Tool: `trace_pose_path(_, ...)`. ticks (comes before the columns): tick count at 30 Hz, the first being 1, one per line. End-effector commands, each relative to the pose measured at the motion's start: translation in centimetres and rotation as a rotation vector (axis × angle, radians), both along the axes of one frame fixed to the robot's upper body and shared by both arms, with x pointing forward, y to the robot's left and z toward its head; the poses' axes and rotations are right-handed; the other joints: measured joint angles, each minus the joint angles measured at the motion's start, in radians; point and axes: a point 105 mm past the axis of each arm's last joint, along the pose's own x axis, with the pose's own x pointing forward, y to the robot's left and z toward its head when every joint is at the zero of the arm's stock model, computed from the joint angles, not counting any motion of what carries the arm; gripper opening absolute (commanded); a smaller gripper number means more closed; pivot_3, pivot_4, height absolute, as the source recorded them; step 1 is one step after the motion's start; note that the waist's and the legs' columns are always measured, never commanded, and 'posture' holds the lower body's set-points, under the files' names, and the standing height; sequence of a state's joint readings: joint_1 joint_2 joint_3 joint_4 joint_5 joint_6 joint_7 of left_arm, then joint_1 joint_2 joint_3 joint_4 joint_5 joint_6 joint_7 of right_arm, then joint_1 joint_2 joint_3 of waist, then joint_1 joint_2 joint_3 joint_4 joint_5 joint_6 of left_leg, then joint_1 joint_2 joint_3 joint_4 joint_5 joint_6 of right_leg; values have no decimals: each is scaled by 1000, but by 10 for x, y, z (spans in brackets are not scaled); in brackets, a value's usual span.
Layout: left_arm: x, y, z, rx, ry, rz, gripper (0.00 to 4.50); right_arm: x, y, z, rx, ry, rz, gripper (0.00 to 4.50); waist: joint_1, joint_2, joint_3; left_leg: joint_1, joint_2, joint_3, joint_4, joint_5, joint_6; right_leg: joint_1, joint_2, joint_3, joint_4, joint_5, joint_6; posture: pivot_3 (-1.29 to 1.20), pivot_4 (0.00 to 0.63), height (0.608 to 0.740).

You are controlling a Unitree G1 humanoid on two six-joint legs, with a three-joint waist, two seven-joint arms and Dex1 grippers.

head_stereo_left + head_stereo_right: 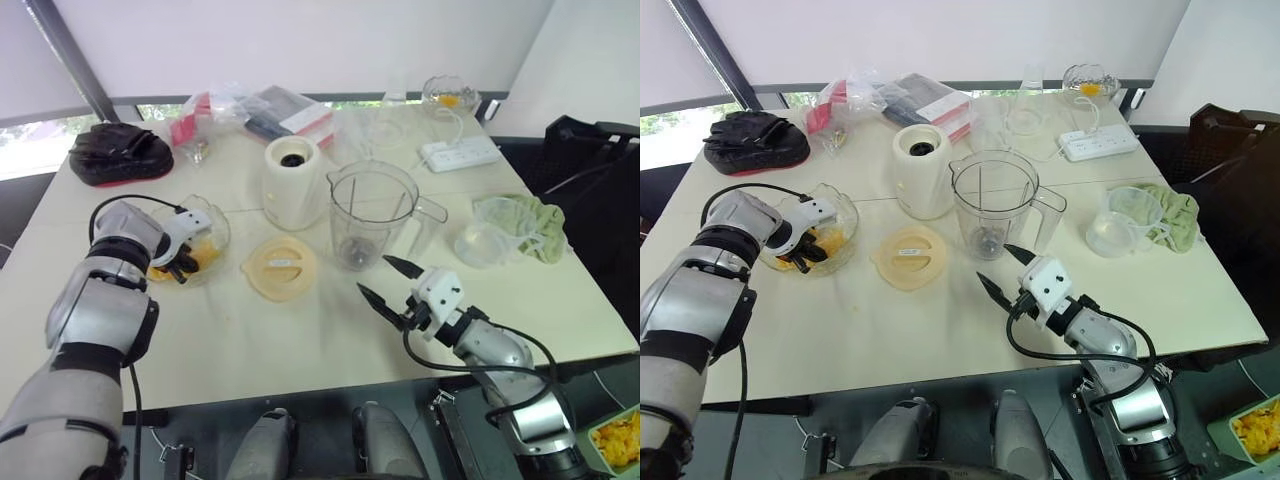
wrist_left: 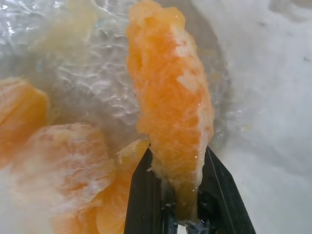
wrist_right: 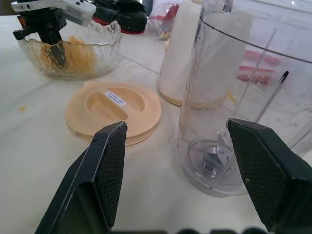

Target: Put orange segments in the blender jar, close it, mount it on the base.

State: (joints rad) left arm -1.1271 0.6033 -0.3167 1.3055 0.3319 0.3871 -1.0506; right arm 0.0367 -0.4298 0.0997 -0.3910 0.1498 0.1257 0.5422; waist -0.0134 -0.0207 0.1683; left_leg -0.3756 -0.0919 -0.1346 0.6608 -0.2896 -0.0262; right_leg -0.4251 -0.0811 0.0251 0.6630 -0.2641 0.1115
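No text legible anywhere. Small white label (image 3: 113,98) on top of the cream lid (image 3: 136,117), lying flat near the middle of the bench (image 1: 300,335): dark print lines, too small to read. Faint scale marks on the wall of the blender jar (image 3: 214,83), just beside the lid: figures not readable. Red-and-white packets (image 1: 292,112) at the far edge: print blurred.

Prob lab/office rm: plain table (image 1: 300,330), power strip (image 1: 458,153), window blind (image 1: 300,40)
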Motion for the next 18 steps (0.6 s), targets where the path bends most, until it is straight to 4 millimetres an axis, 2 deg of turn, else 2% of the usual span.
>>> trace_pose_path(1, 16, 3, 27, -58, -148, 67, 40, 0, 0, 12, 1, -50, 8, 3417, 1, 0, 0, 0, 0, 0, 0, 0, 0, 0, 0, 0, 0, 0, 0, 0, 150, 740)
trace_pose_path(4, 26, 3, 53, -208, -293, 99, 40, 0, 0, 12, -4, -49, 6, 3417, 1, -1, 0, -1, 0, 0, 1, 0, 0, 0, 0, 0, 0, 0, 0, 0, 150, 740)
trace_pose_path(8, 26, -3, 71, -432, -409, 63, 40, 1, -1, 12, -9, -46, 6, 3417, -1, -1, 0, -1, 0, 0, 1, 0, 0, -1, 0, 0, 0, 0, 0, 0, 150, 740)
trace_pose_path(13, 16, -15, 96, -699, -577, 8, 40, 3, -5, 11, -25, -41, 6, 3417, -2, 0, 0, -1, 0, 1, 1, 2, -4, -1, -1, 0, 0, 0, 0, 0, 150, 740)
trace_pose_path(18, -3, -39, 127, -844, -733, -22, 40, 4, -10, 13, -41, -40, 3, 3417, 6, 0, 0, -3, 1, 0, 3, 2, -4, -2, -2, 1, 0, 0, 0, 0, 150, 740)
